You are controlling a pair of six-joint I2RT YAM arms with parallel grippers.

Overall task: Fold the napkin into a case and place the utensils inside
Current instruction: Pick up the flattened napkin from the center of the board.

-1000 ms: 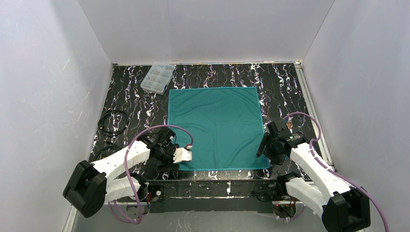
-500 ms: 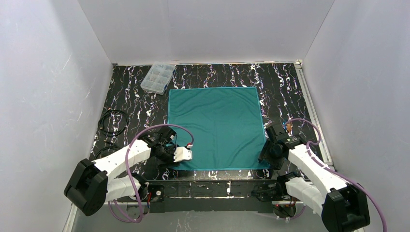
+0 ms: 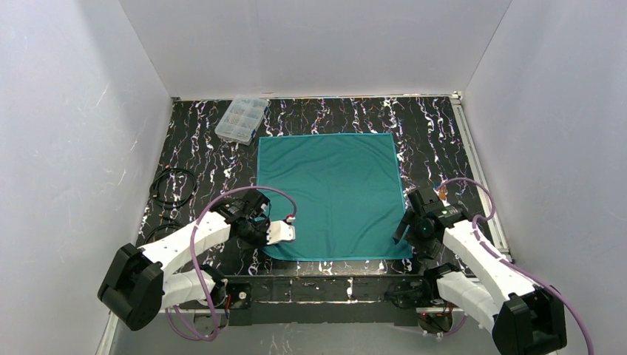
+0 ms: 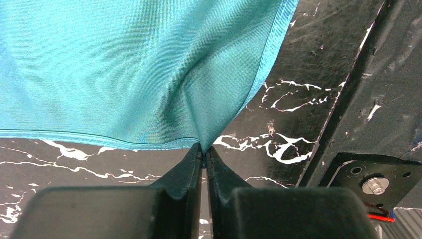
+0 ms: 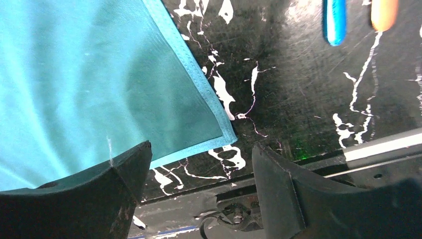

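Far left, a coiled black cable (image 3: 174, 187) sat on the black marbled table (image 3: 436, 140). A clear compartment box (image 3: 242, 119) was at the back left, just off the napkin's far-left corner. The left gripper (image 4: 203, 152) was pinched tight on the napkin (image 3: 333, 185) at its near-left corner, with the hem caught between the fingertips and the cloth puckered up into the pinch. The rest of the napkin lay flat and unfolded mid-table. The right gripper (image 5: 199, 149) hung over the near-right corner with its jaws wide, holding nothing. One finger (image 5: 124, 169) was above the cloth, the other above bare table. Two rounded tips (image 5: 334, 20), one blue and one orange, lay on the table beyond that corner. Couldn't tell what they were.
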